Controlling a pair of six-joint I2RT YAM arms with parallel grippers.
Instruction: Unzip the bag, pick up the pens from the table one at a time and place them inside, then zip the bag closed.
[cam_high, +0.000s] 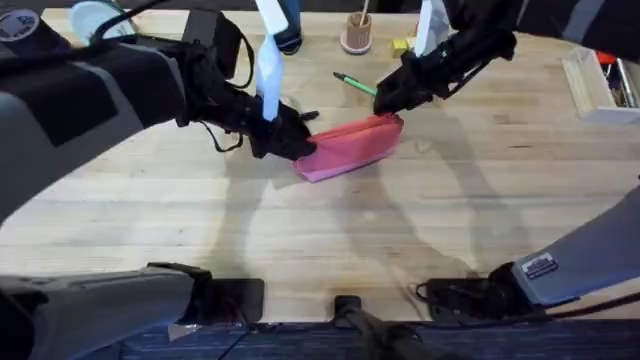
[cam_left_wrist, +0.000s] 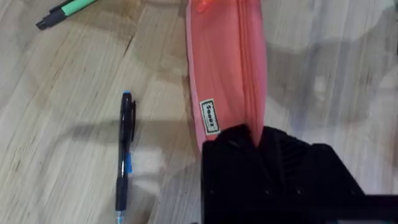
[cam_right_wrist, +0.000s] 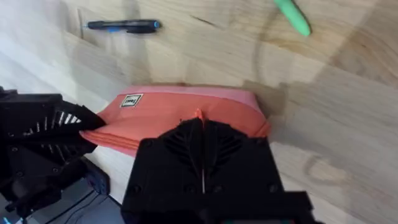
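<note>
I have the left gripper (cam_left_wrist: 258, 146) clamped on one end of the bag (cam_high: 350, 148), its black fingers pinched together on the pink fabric right at the zipper seam. The right gripper (cam_right_wrist: 200, 134) sits at the opposite end, fingers closed narrow on the small orange zipper pull (cam_right_wrist: 199, 114) — so I read this as the unzipping step, with one arm anchoring and the other about to draw the slider. The zipper looks closed along the whole top edge between the two sets of fingers.

Both pens lie out on the table (cam_high: 330, 240), neither touched. The black pen (cam_left_wrist: 125, 152) rests just beside the bag, off to the side of my left fingers and roughly parallel to the pouch. The green pen (cam_high: 354, 84) lies beyond the right fingers, apart from the bag.

Next I judge the right arm needs to pull the slider steadily along the seam toward the left fingers, while the left grip holds firm so the soft pouch doesn't bunch or drag — a slipped pull is the main risk
</note>
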